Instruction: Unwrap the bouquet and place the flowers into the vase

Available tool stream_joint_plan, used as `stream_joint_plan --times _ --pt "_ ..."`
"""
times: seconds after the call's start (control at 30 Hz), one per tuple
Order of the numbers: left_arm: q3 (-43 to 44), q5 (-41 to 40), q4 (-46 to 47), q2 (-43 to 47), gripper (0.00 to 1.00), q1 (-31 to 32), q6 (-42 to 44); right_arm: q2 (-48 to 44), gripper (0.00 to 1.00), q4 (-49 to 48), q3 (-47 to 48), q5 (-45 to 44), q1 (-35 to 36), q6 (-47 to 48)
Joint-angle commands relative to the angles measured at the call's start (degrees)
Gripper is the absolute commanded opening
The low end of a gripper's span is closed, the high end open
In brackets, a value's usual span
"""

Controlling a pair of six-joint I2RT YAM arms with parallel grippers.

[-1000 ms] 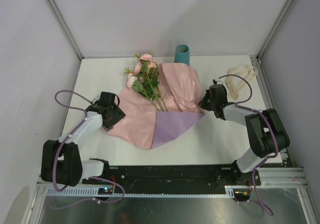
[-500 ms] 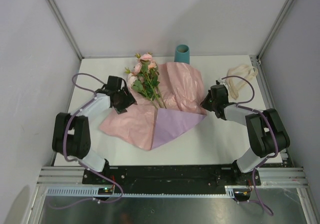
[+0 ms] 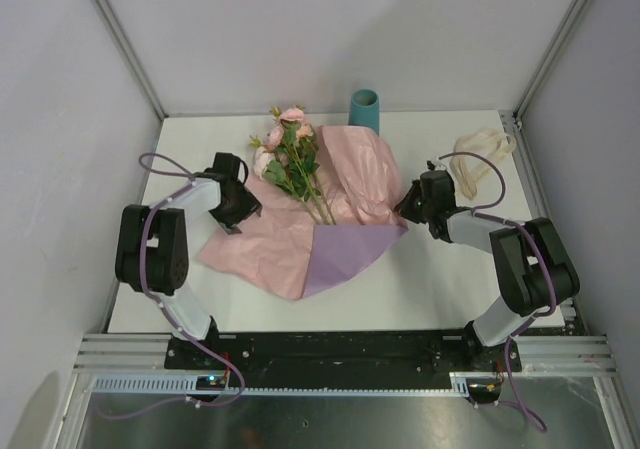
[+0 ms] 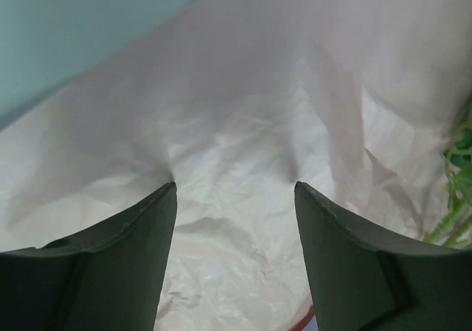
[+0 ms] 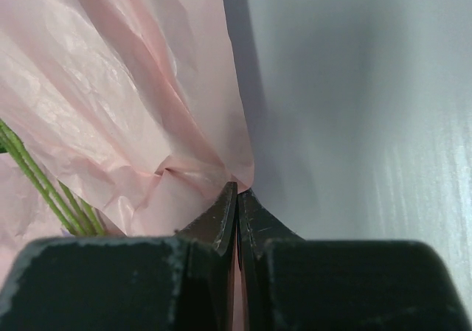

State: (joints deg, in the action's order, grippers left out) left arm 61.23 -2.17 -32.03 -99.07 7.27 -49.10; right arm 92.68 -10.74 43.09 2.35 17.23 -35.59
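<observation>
So, the wrap is already opened up. The paper sheet (image 3: 285,244) lies spread out flat across the middle of the table (image 3: 400,289), pink side up, with one flap at its 6 o'clock edge folded over so the lilac side shows.

The flowers (image 3: 292,164) lie on top of the sheet. The rose heads sit out at about 11 o'clock, hanging just past the paper's edge, and the green stems run back toward 5 o'clock into the crumpled middle. None of them are in the vase (image 3: 364,108), which stands upright at 12 o'clock by the far wall, just beyond the paper's far edge. The cream ribbon (image 3: 480,159) lies in a loose heap at around 2 o'clock, well apart from the flowers.

The left gripper (image 3: 238,212) is at the sheet's 9 o'clock side. In the left wrist view (image 4: 234,187) its fingers are spread wide with only crinkled paper (image 4: 243,124) under the gap. It isn't holding anything, and a bit of green leaf (image 4: 459,198) peeks in at 3 o'clock.

The right gripper (image 3: 406,206) is at the sheet's 3 o'clock corner. In the right wrist view (image 5: 237,192) its fingers are pinched almost together, with the paper's edge (image 5: 125,88) caught right between the tips. There's bare table (image 5: 354,124) to the right of it and some stems (image 5: 44,187) at about 8 o'clock.
</observation>
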Motion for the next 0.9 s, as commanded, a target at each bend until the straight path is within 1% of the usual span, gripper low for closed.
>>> stream_joint_plan --times 0.0,0.07,0.13,0.17,0.27,0.33,0.4,0.47,0.53,0.7,0.87 --pt "2.4 -8.0 -3.9 0.7 0.72 -0.9 0.1 -0.2 0.06 -3.5 0.0 1.8 0.8 -0.1" --pt "3.6 -9.4 -4.1 1.0 0.73 -1.3 2.0 -0.2 0.06 -3.5 0.0 2.0 1.0 -0.1" --pt "5.8 -8.5 -4.3 0.7 0.74 -2.1 4.9 -0.3 0.06 -3.5 0.0 2.0 1.1 0.0" --pt "7.5 -8.3 -4.3 0.5 0.72 -2.3 6.9 -0.4 0.06 -3.5 -0.1 2.1 1.2 0.0" --pt "12.3 -11.2 -4.5 0.1 0.69 -2.6 15.0 -0.7 0.06 -3.4 -0.1 2.3 1.4 0.1" --pt "15.4 -12.3 -4.5 -0.9 0.69 -2.9 20.4 -0.9 0.06 -3.3 -0.1 2.4 1.6 0.3" --pt "17.9 -8.6 -4.4 -2.5 0.71 -3.7 25.2 -1.3 0.06 -3.1 -0.1 2.3 1.8 0.5" --pt "20.2 -2.8 -4.3 -4.9 0.73 -4.8 29.8 -1.5 0.06 -3.2 -0.1 2.4 2.0 0.5" --pt "22.0 0.4 -4.6 -7.1 0.75 -5.5 33.2 -1.7 0.06 -3.4 -0.1 2.6 2.1 0.4" --pt "23.5 3.9 -4.7 -10.4 0.79 -7.0 38.5 -2.4 0.06 -3.3 -0.1 3.1 2.4 0.8" --pt "23.9 7.3 -5.0 -12.8 0.79 -7.1 41.8 -2.8 0.06 -3.6 -0.2 3.8 2.5 0.9"
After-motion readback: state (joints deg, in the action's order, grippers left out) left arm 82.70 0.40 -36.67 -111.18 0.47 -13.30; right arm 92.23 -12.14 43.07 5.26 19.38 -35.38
